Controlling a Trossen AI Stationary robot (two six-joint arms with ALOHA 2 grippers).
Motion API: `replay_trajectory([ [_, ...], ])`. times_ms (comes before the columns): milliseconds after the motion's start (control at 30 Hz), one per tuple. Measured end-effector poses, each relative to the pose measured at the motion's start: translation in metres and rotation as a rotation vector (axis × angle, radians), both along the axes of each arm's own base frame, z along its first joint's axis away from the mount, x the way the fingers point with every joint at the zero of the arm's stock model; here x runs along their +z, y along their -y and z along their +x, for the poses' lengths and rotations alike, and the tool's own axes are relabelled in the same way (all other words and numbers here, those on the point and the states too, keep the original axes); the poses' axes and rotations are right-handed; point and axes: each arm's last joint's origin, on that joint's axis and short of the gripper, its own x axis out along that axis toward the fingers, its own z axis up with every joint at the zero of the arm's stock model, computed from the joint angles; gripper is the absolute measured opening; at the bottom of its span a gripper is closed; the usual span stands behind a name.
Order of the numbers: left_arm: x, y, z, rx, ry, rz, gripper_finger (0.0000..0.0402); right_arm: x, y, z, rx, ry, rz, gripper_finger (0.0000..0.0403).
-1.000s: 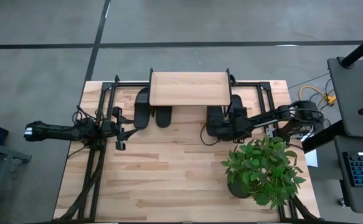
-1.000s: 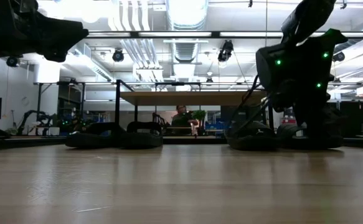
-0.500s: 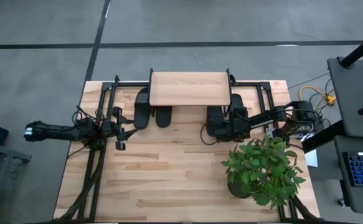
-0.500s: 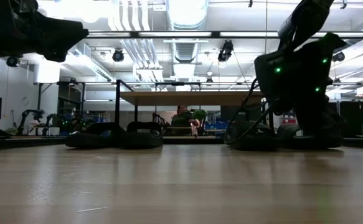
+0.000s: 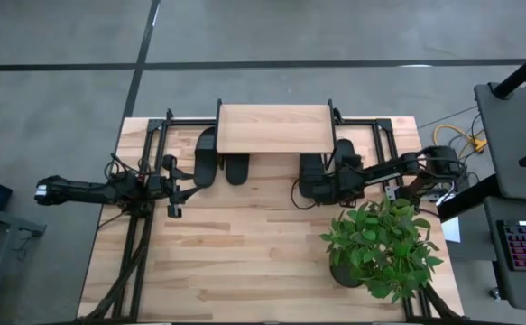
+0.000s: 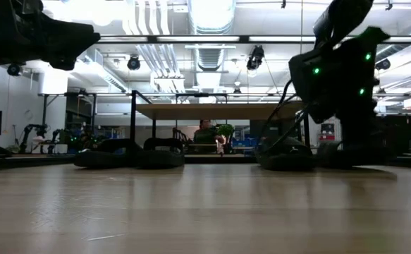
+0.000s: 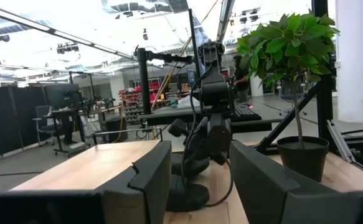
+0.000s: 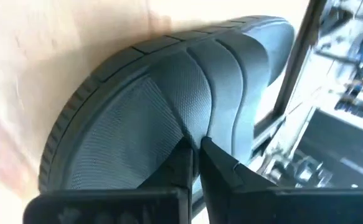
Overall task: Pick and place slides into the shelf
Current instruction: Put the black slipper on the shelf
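Overhead, the shelf [image 5: 276, 129] stands at the far middle of the table [image 5: 244, 262], its light wood top on a thin black frame. Two slides [image 5: 219, 162] lie side by side under its left end, partly covered by the top board, and two more slides [image 5: 321, 173] lie at its right end. The right pincer [image 5: 339, 179] is down on that right-hand pair; in its wrist view the two dark fingers [image 8: 193, 163] are almost together, with only a thin slit between them, their tips at the strap of a black slide [image 8: 181, 106], though I cannot tell whether they pinch it. The left pincer [image 5: 174, 185] hangs above the table just left of the left pair, its fingers [image 7: 150, 180] partly open and holding nothing. A potted plant [image 5: 380, 244] stands near the right arm.
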Motion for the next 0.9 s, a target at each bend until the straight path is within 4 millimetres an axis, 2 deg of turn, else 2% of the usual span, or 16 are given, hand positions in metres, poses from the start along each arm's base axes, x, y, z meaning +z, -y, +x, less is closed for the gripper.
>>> replay_trajectory([
  [300,0.0,0.0,0.0,0.0,0.0,-0.001,0.0149,0.029,-0.006,-0.002,-0.111,0.157,0.087,0.0009],
  [633,0.0,0.0,0.0,0.0,-0.001,0.0,0.0149,0.071,-0.018,-0.007,-0.182,0.241,0.049,0.0009],
  [900,0.0,0.0,0.0,0.0,0.0,0.0,0.0149,0.091,-0.029,-0.009,-0.186,0.256,0.018,0.0009],
])
